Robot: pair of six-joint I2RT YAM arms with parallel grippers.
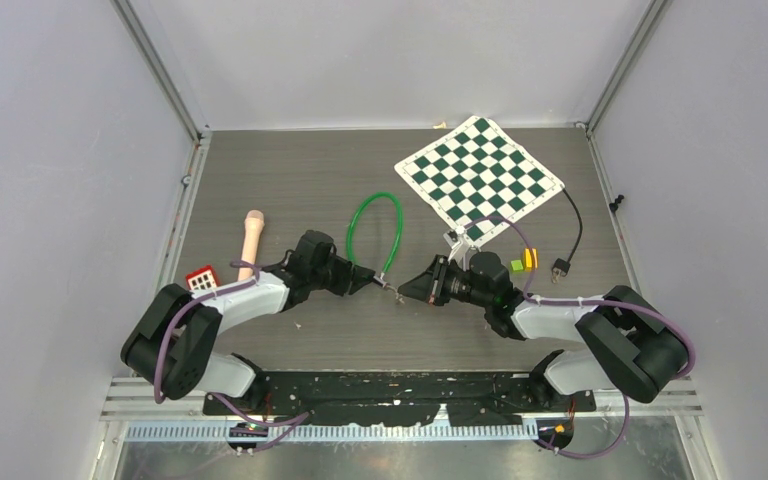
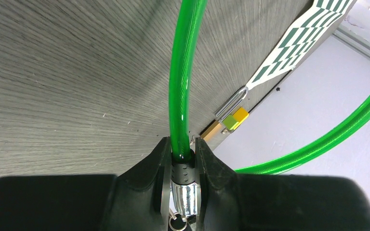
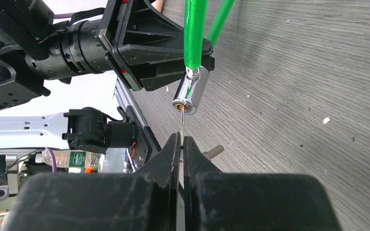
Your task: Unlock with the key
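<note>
The lock is a green cable loop (image 1: 378, 225) ending in a chrome cylinder (image 3: 189, 94). My left gripper (image 2: 180, 144) is shut on that cylinder (image 2: 188, 195) and its black collar, with the green cable (image 2: 183, 72) rising out between the fingers. It holds the cylinder well above the table. My right gripper (image 3: 181, 139) is shut on the thin metal key (image 3: 181, 122). The key's blade points up at the cylinder's end face, and its tip meets the keyhole. In the top view the two grippers (image 1: 375, 282) (image 1: 405, 292) face each other at the table's middle, almost touching.
A green-and-white checkered mat (image 1: 480, 178) lies at the back right. A brass padlock with a yellow and green block (image 1: 520, 263) sits near my right wrist, beside a black cord (image 1: 570, 240). A pink handle (image 1: 250, 240) and a red-and-white cube (image 1: 202, 278) lie to the left.
</note>
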